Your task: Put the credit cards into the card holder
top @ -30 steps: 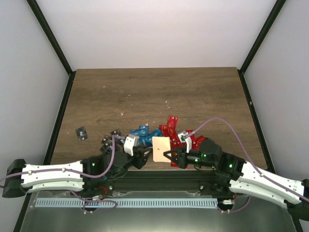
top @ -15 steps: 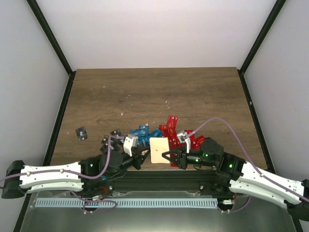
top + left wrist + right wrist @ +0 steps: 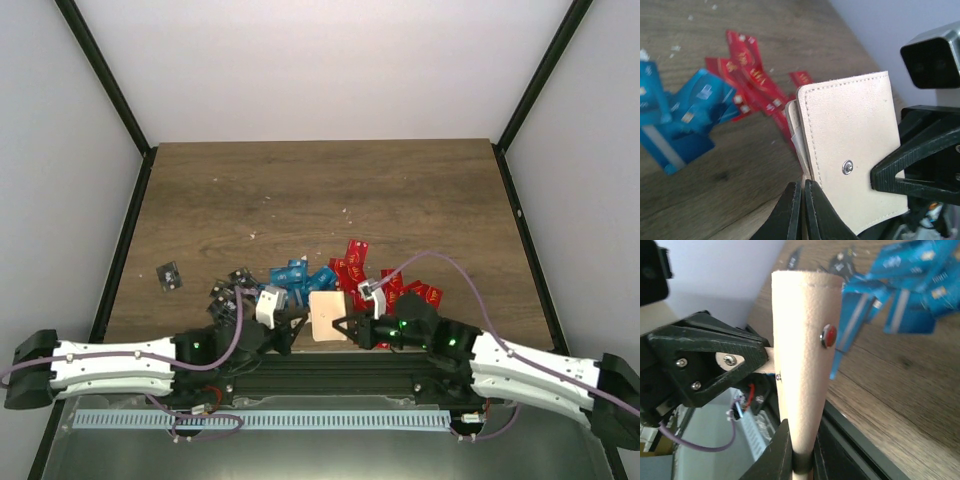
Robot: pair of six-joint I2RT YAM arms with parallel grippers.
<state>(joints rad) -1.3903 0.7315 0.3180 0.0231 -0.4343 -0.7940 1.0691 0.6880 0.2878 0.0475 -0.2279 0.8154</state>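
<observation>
The pale beige card holder is held up on edge just above the table's near edge, between both grippers. My left gripper is shut on a thin flap at the holder's left side; in the left wrist view its fingers pinch that pale edge beside the snap stud. My right gripper is shut on the holder's other side. Behind the holder, the credit cards lie in loose heaps: blue, red and black.
One black card lies alone at the left, near the black frame rail. The table's dark front edge runs right under the holder. Bare wood stretches behind the heaps.
My left gripper has shut on the holder's flap. The right arm has carried the holder a little leftward and toward the near edge, and it now shows narrower.
</observation>
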